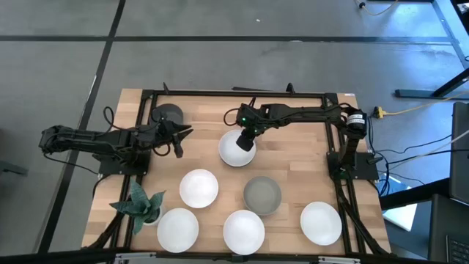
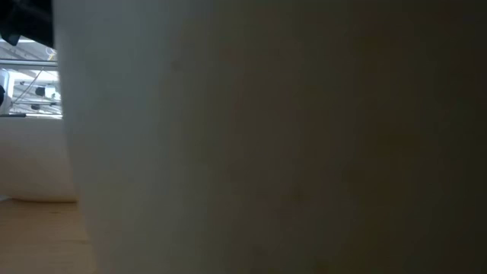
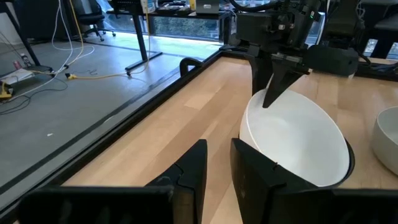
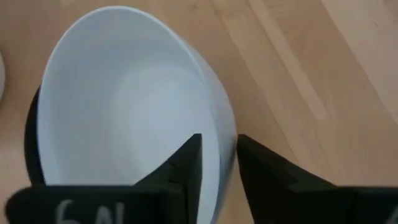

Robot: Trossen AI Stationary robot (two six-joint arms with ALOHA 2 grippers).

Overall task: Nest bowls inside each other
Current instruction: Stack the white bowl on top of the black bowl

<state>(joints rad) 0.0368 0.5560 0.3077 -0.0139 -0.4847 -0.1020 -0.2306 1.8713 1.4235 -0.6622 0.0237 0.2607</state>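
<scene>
While white bowl [image 4: 124, 112] sits tilted in black bowl [image 4: 30, 146], right gripper [image 4: 217, 168] straddles its rim, fingers parted, arm reaching over from right.

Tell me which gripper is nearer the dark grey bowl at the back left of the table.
Left. The left gripper sits just beside the dark grey bowl, nearer the front. The right gripper is farther off toward the table's middle, at the rim of a white bowl.
</scene>
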